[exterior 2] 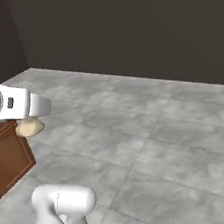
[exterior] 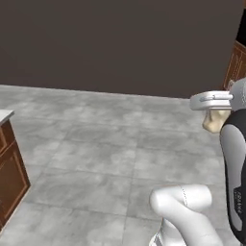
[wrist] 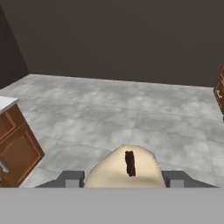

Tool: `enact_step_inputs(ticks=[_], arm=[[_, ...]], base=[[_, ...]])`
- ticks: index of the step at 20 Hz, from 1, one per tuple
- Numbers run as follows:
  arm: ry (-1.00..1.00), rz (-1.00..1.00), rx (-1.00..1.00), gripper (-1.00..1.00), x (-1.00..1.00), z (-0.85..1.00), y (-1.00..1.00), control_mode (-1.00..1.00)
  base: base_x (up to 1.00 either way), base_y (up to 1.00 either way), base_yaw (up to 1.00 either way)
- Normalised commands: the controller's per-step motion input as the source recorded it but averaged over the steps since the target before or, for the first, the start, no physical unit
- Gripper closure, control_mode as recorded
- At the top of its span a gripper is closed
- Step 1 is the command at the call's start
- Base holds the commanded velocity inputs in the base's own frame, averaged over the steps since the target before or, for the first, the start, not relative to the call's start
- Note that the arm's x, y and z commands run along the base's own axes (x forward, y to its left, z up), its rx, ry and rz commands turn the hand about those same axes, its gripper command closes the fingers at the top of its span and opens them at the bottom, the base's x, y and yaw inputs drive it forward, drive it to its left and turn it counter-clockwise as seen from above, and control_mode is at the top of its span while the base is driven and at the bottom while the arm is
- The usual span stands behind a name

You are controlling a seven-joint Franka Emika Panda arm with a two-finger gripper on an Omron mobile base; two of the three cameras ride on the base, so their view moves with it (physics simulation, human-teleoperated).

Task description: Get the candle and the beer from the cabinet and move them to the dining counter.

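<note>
The candle [wrist: 123, 168] is a small cream-beige lump with a dark wick, and my gripper [wrist: 123, 178] is shut on it, one dark fingertip [wrist: 72, 178] on each side. From the base cameras, the candle [exterior: 215, 121] [exterior 2: 29, 127] hangs just under the white hand, with the gripper [exterior: 215, 114] [exterior 2: 30, 120] held high above the grey tiled floor. The beer and the cabinet are out of view. I cannot tell whether the pale-topped wooden unit at the left is the dining counter.
A low reddish-brown wooden unit [exterior: 9, 166] [wrist: 15, 148] [exterior 2: 9, 153] with a pale top stands at the left. A reddish-brown panelled piece [exterior: 236, 65] [wrist: 220, 89] shows at the right edge. Grey tiled floor [exterior: 110, 153] stretches ahead to a dark wall [exterior: 120, 43].
</note>
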Motion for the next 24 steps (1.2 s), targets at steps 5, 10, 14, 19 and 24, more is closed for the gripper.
enact_step_inputs(ticks=[5,10,14,19,24], arm=[[0.0,0.0,0.0,1.0,0.0,0.0,0.0,1.0],[0.0,0.0,0.0,1.0,0.0,0.0,0.0,1.0],[0.0,0.0,0.0,1.0,0.0,0.0,0.0,1.0],[0.0,0.0,0.0,1.0,0.0,0.0,0.0,1.0],[0.0,0.0,0.0,1.0,0.0,0.0,0.0,1.0]], base=[[1.0,-0.93,0.21],[1.0,-0.32,0.03],[1.0,-0.02,0.0],[1.0,0.0,0.0],[1.0,0.17,0.21]])
